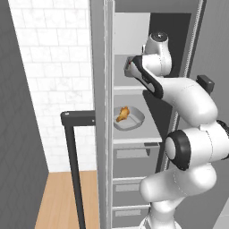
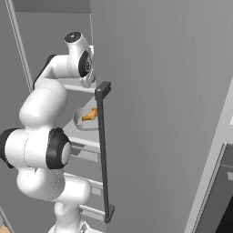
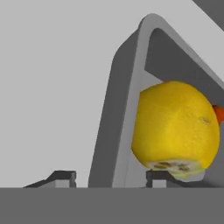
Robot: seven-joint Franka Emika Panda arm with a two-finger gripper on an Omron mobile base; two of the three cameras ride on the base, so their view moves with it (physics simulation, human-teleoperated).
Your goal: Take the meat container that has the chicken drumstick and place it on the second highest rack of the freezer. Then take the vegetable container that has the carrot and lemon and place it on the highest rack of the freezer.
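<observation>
Freezer [image 1: 134,9] open, arm reaching into the upper part. Rounded tub [image 1: 134,120] with the chicken drumstick [image 1: 122,114] sits on the second shelf from the top, so the first half looks done. Hand camera looks close onto the dark-grey tray [image 3: 127,100], which rests on a light-grey surface that I take to be the top shelf [image 3: 48,87]; lemon [image 3: 177,124] lies inside it against the near wall, with a sliver of orange carrot [image 3: 219,113] behind. Tool [image 3: 109,177]: fingertips stand either side of the tray wall, apart with a gap; whether they grip the wall or are letting go, I cannot tell. Left to do, likely: release and draw the arm back. No brands, labels or writing readable anywhere.
</observation>
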